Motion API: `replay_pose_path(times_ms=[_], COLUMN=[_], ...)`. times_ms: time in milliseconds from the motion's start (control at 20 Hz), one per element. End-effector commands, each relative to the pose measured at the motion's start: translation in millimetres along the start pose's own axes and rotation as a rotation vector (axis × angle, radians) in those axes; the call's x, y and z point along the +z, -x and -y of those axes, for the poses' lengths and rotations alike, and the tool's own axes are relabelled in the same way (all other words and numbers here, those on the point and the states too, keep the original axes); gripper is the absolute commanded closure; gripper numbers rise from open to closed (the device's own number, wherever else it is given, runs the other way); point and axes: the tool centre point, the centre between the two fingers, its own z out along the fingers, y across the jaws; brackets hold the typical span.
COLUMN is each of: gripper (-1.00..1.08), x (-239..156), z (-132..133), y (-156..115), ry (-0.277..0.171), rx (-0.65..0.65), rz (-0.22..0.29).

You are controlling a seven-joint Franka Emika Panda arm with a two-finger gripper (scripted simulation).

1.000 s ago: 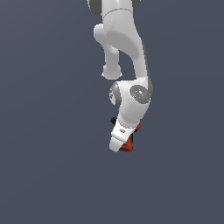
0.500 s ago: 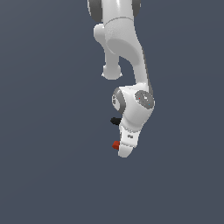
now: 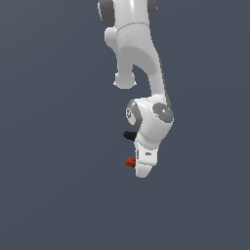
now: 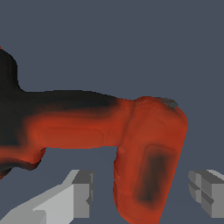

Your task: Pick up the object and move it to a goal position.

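The red drill fills the wrist view. Its red body runs across to a black end, and one thick red part with a dark patch hangs between my fingers. My gripper is open. The two grey fingertips stand on either side of that red part, with small gaps showing. In the exterior view my white hand covers most of the drill. Only a red bit and a black bit stick out on the exterior view's left.
The ground is a plain dark grey surface in both views. The white arm comes down from the top of the exterior view. No goal marker shows.
My hand has come down and turned over the drill, which has stayed in place. The red part that showed on the exterior view's right of the hand now shows on its left.
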Motion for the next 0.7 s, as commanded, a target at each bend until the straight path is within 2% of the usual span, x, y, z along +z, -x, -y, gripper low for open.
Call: replay_pose_path(times_ms=[0, 600, 650], gripper=[-0.6, -0.6, 1.08], x=[0.3, 30.2, 30.2], z=[-0.1, 0.4, 0.4], y=[0.2, 0.0, 0.0], ry=[0.0, 0.001, 0.001], rx=[0.0, -0.006, -0.006], rz=[0.0, 0.001, 0.001])
